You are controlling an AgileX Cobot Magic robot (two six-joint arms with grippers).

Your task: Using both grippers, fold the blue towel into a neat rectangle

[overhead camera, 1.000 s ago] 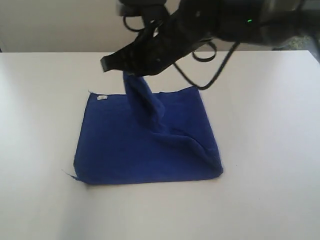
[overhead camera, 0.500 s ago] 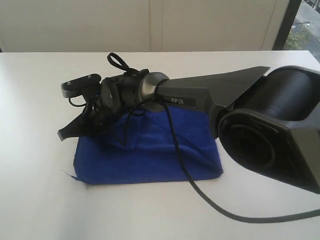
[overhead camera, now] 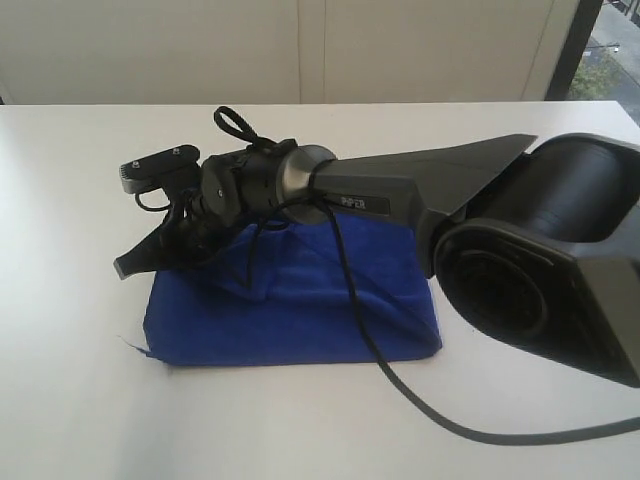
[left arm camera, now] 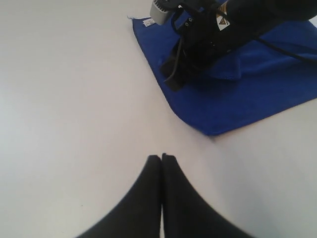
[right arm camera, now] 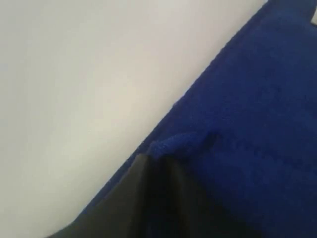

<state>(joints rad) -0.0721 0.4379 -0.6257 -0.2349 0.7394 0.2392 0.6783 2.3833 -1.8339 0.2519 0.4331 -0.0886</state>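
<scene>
Lowered since a second ago, right hand [overhead camera: 128, 266] is opening at the towel's left edge; its arm [overhead camera: 420, 185] reads "PIPER". Left hand [left arm camera: 161, 157] is closed, empty, above the table [left arm camera: 59, 99].

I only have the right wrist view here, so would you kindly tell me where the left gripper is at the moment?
Observer: The left gripper hangs over bare table, apart from the blue towel, its jaws shut on nothing.
Operator: Thank you. Where on the towel is my right gripper?
Observer: In the exterior view the right gripper is at the towel's left edge, with its arm stretched across the cloth.
Operator: Does the towel lie flat?
Observer: Not fully; a raised fold runs from under the arm toward the near right corner.
</scene>
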